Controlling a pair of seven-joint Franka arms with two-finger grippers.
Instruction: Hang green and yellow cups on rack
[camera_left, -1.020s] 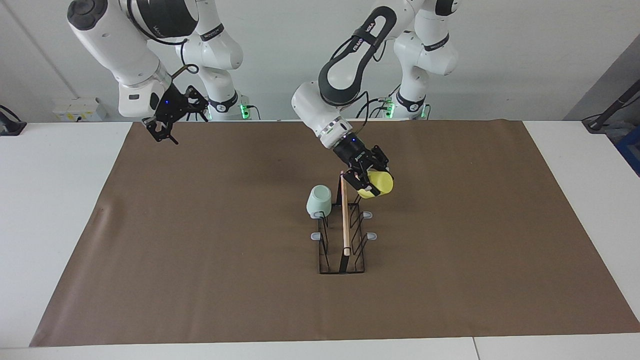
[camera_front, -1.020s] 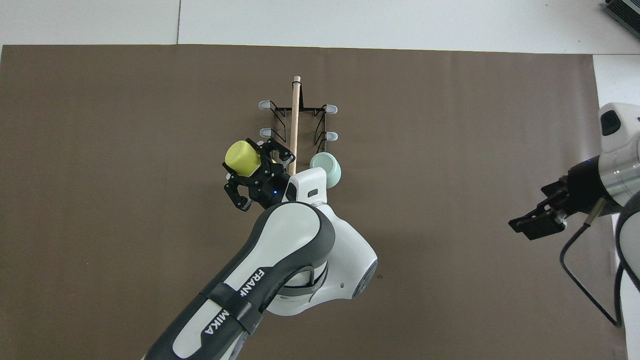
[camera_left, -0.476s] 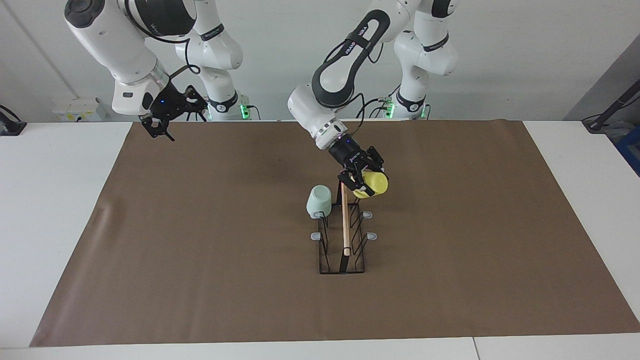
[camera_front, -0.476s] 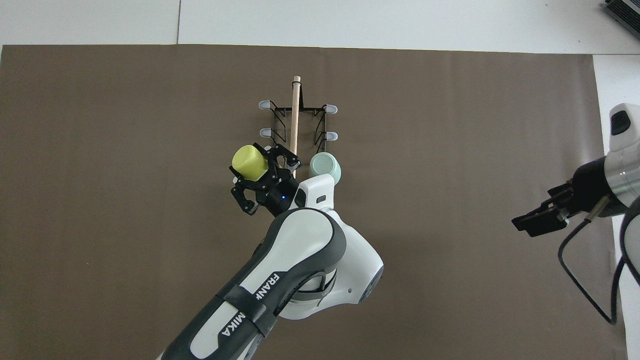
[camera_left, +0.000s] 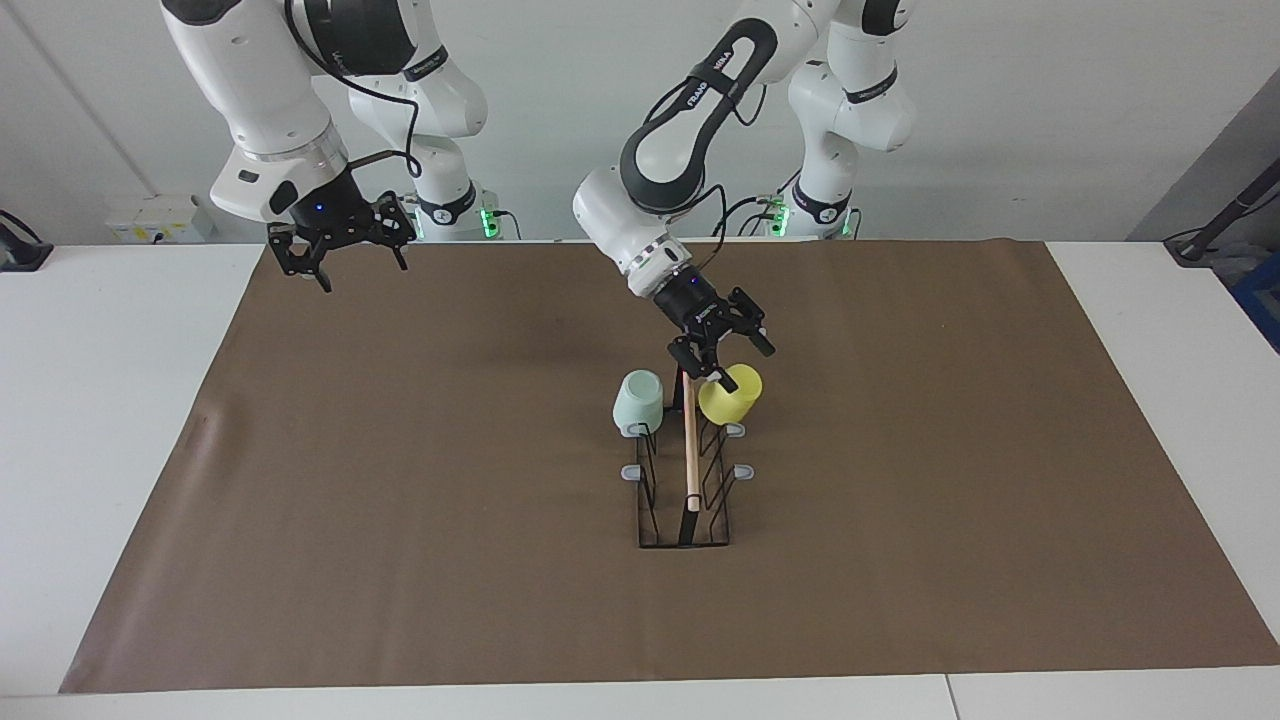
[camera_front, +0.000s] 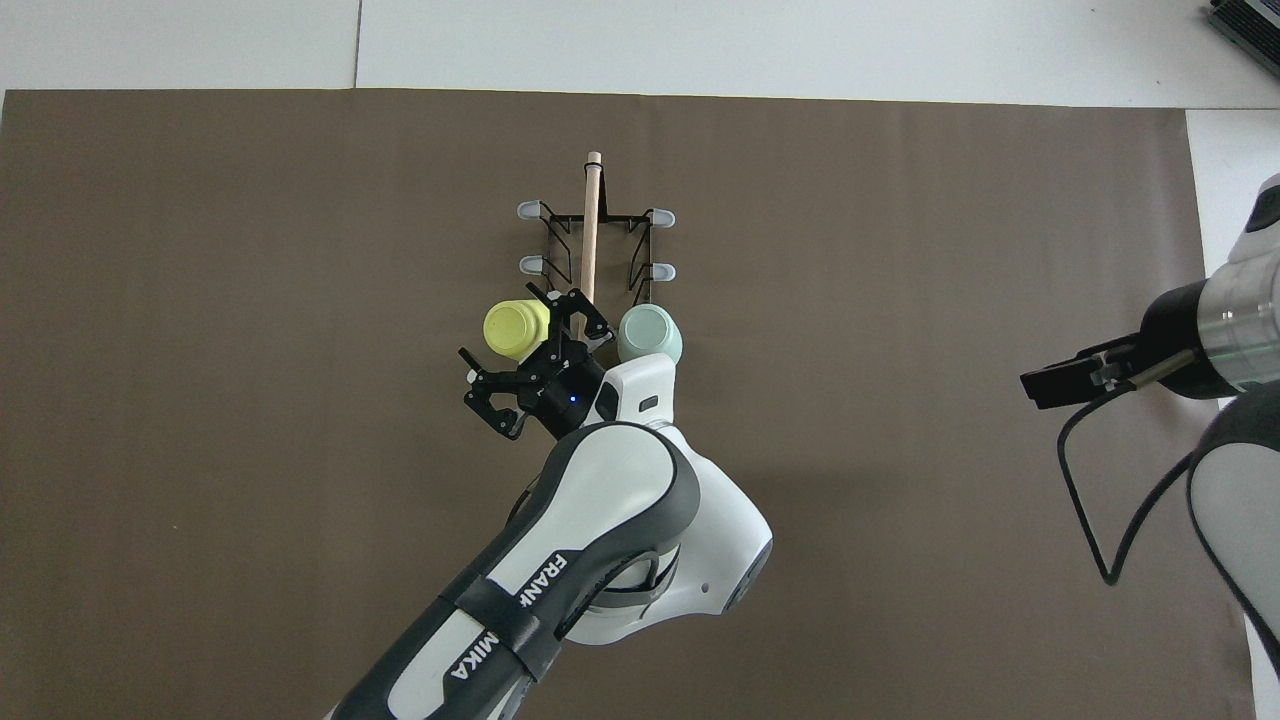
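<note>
The yellow cup (camera_left: 731, 394) (camera_front: 516, 329) hangs upside down on a prong of the rack (camera_left: 690, 470) (camera_front: 590, 215), on the side toward the left arm's end of the table. My left gripper (camera_left: 727, 357) (camera_front: 532, 358) stands open just above the cup, no longer gripping it. The pale green cup (camera_left: 638, 402) (camera_front: 650, 335) hangs upside down on the matching prong across the wooden rod. My right gripper (camera_left: 343, 263) (camera_front: 1062, 374) is open and holds nothing. It hovers high over the brown mat's corner near the right arm's base.
A brown mat (camera_left: 400, 500) covers most of the white table. The rack's remaining grey-tipped prongs (camera_left: 742, 471) (camera_front: 531, 265), farther from the robots, are bare. Grey boxes and cables lie along the table's edge by the arm bases.
The left gripper lowered the yellow cup onto the prong and opened, letting go; the cup now hangs upside down on the rack. The right gripper rose and swung slightly.
</note>
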